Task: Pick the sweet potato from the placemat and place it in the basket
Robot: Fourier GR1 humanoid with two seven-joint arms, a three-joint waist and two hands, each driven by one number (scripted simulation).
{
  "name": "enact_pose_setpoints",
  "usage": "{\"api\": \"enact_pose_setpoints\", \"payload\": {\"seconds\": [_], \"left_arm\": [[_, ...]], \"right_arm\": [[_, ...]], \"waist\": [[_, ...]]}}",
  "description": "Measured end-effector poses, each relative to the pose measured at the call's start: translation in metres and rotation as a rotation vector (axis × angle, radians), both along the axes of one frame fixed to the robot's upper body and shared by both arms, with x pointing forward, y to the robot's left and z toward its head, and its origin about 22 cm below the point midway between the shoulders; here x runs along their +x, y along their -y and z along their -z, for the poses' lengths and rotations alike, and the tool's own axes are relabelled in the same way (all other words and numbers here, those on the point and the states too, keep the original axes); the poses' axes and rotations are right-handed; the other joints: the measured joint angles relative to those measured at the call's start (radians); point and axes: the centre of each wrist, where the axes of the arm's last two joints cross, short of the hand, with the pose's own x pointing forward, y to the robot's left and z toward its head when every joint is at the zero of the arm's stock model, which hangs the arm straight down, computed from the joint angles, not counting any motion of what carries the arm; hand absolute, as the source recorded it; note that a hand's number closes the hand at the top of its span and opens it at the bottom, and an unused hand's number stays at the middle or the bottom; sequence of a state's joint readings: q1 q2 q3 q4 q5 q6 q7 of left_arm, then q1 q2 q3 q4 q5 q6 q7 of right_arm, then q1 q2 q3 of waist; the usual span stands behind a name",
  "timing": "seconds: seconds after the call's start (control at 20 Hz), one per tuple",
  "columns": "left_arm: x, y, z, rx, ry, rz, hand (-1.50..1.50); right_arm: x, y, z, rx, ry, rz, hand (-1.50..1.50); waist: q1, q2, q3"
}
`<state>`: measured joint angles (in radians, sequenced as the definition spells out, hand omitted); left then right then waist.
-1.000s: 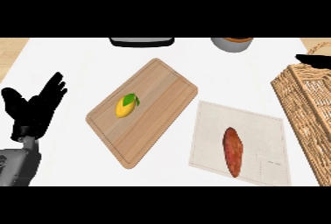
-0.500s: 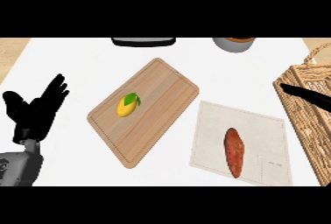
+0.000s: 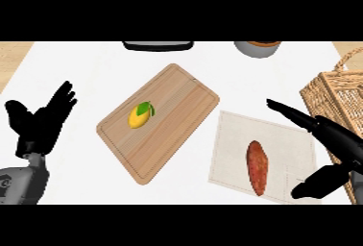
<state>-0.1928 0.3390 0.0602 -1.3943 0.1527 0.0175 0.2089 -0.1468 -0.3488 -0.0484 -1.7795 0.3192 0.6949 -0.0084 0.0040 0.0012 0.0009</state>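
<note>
Sweet potato (image 3: pixel 257 167) lies lengthwise on the pale placemat (image 3: pixel 237 144), right of centre on the white tabletop (image 3: pixel 85 72), untouched by either hand. Right hand (image 3: pixel 332 144) is over the placemat's right edge, released: fingers straight, pointing up-left, thumb spread low near the mat's lower right corner; nothing is held. Its fingertips are near the sweet potato but apart from it. Wicker basket (image 3: pixel 340 96) stands at the right edge of the tabletop, just beside the placemat, partly hidden behind the right hand; a curved handle shows at its top. Left hand (image 3: pixel 39 125) is open at the far left, fingers up, resting, with the grey forearm below it. Wooden cutting board (image 3: pixel 177 91) lies tilted at centre, its upper right corner close to the placemat's top left corner. A yellow fruit with a green leaf (image 3: pixel 140 115) sits on the board's left half. At the far edge: a dark object (image 3: pixel 157 45) and a grey bowl-like vessel (image 3: pixel 257 48), both cut off by the view; cannot tell more.
</note>
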Motion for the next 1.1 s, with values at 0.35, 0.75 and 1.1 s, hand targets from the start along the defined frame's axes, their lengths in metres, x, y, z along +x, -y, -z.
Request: {"api": "enact_pose_setpoints", "payload": {"seconds": [0.35, 0.75, 1.1], "left_arm": [[0.000, -0.004, 0.001, 0.002, -0.001, -0.001, 0.00], [0.004, -0.011, 0.001, 0.002, -0.008, -0.010, 0.00], [0.000, -0.010, 0.006, 0.006, -0.005, -0.011, 0.00]], "right_arm": [[0.010, -0.020, 0.042, -0.084, -0.038, -0.008, -1.50], [0.011, -0.015, 0.065, -0.167, -0.074, -0.034, -1.50], [0.012, 0.003, 0.071, -0.143, -0.076, -0.049, -1.50]], "waist": [[0.000, 0.000, -0.001], [-0.003, -0.001, -0.001], [-0.004, -0.001, -0.001]]}}
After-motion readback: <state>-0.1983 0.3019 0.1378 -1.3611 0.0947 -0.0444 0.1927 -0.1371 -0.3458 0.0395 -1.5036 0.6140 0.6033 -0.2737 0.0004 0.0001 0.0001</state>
